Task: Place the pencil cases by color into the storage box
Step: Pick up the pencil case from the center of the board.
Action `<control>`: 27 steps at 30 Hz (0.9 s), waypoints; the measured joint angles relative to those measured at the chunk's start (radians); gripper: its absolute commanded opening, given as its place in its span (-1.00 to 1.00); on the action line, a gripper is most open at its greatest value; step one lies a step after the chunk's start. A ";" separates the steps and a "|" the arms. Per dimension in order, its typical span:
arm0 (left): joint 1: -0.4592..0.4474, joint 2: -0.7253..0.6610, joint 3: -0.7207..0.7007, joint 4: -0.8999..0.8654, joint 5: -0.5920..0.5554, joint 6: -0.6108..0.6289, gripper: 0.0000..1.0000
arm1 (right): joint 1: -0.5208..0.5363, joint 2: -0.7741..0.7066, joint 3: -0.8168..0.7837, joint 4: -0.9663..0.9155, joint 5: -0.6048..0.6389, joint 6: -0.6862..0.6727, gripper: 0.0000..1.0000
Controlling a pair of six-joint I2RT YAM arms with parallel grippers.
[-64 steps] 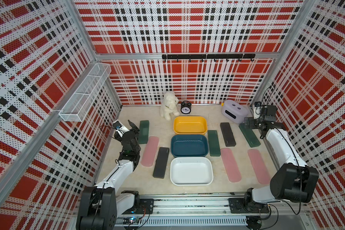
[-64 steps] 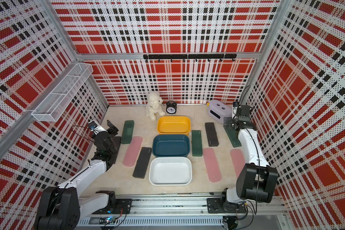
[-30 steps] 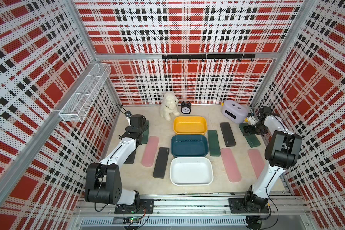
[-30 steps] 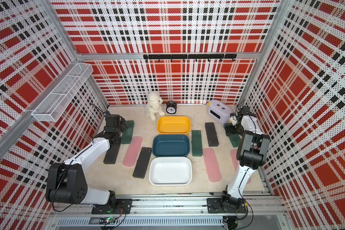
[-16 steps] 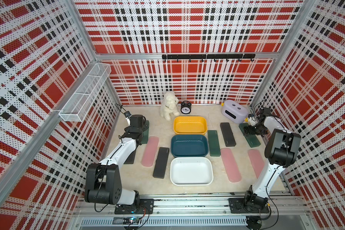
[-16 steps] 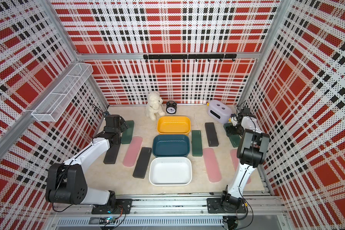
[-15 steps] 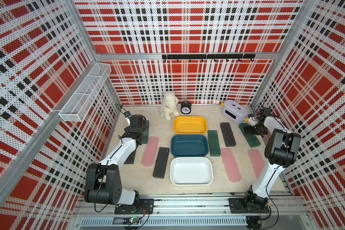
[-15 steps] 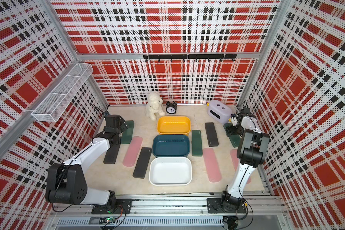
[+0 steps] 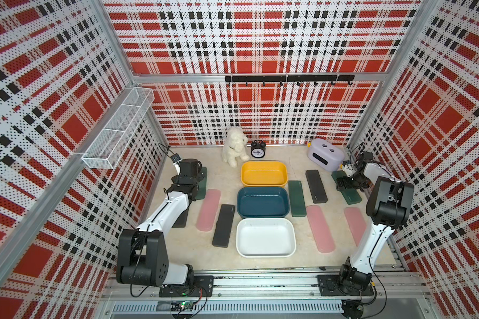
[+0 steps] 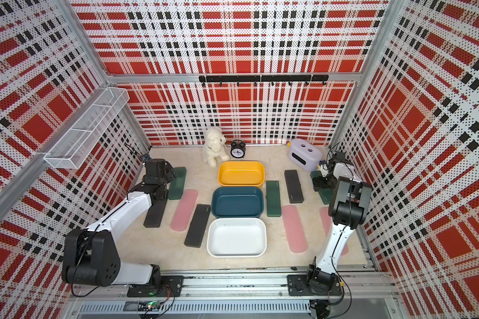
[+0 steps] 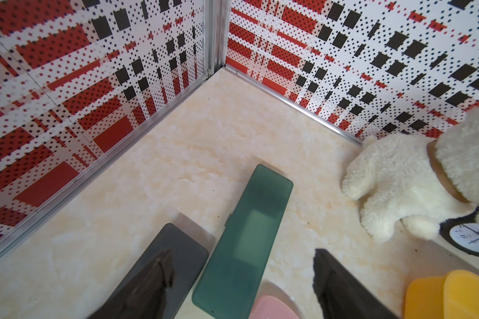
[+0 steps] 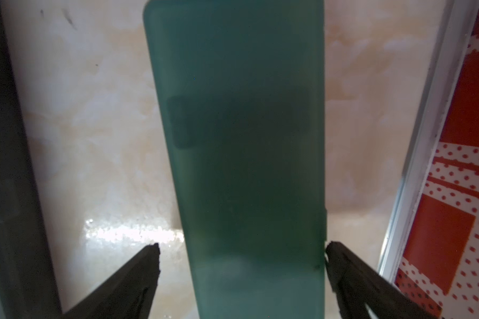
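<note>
Right end effector (image 12: 242, 245) moved astride green case (image 12: 241, 124); wrist view alone suggests contact.

Lab booth: plaid pegboard walls (image 9: 260, 116)

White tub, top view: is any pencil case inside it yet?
No, the white tub shows only its bare floor, with nothing lying in it.
</note>
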 measured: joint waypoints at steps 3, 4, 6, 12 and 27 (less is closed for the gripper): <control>0.001 -0.005 0.000 0.000 0.000 0.000 0.66 | 0.000 0.014 0.000 0.002 0.000 -0.002 0.99; 0.001 -0.006 0.000 0.000 0.000 0.000 0.66 | 0.000 0.018 0.000 0.003 0.000 -0.002 0.99; 0.001 -0.008 0.000 0.000 0.000 0.000 0.66 | 0.000 0.029 0.000 0.003 -0.001 -0.003 0.99; 0.001 -0.008 0.000 0.000 0.000 0.000 0.65 | -0.001 0.030 -0.005 0.009 0.000 -0.006 0.95; -0.005 -0.047 -0.010 -0.002 0.000 -0.001 0.52 | -0.001 0.021 -0.011 0.005 0.020 -0.011 0.24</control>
